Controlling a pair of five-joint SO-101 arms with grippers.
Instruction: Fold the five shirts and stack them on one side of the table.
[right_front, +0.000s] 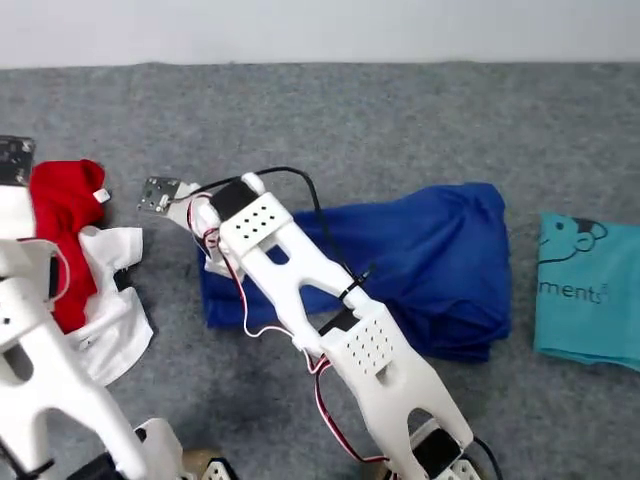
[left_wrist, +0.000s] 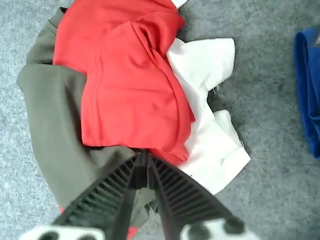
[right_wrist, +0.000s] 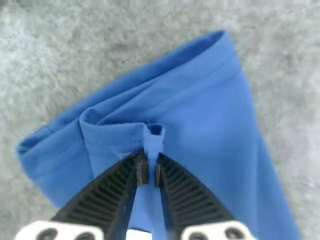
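Right gripper (right_wrist: 149, 167) has its jaws pressed together on a small raised fold of the blue shirt (right_wrist: 200, 115), pinching the cloth near a hemmed edge. In the high view we see this arm stretched across the blue shirt, which lies rumpled and partly doubled over on the grey table (right_front: 350, 110), with the gripper at the shirt's edge on the left arm's side.

Beyond that same edge of the blue shirt, and apart from it, sits a loose heap of three garments. The red shirt (left_wrist: 130, 75) is on top, the white shirt (left_wrist: 210, 125) spreads out from under it toward the blue shirt, and the olive shirt (left_wrist: 55, 130) lies under the red one on the far side from the blue shirt. Our left gripper (left_wrist: 145, 162) is over this heap with its jaws closed, the tips at the line where the red hem meets the olive cloth. We cannot tell whether any fabric is caught between them.

On the opposite side of the blue shirt, near it but not touching, the teal shirt (right_front: 590, 290) lies flat and folded.
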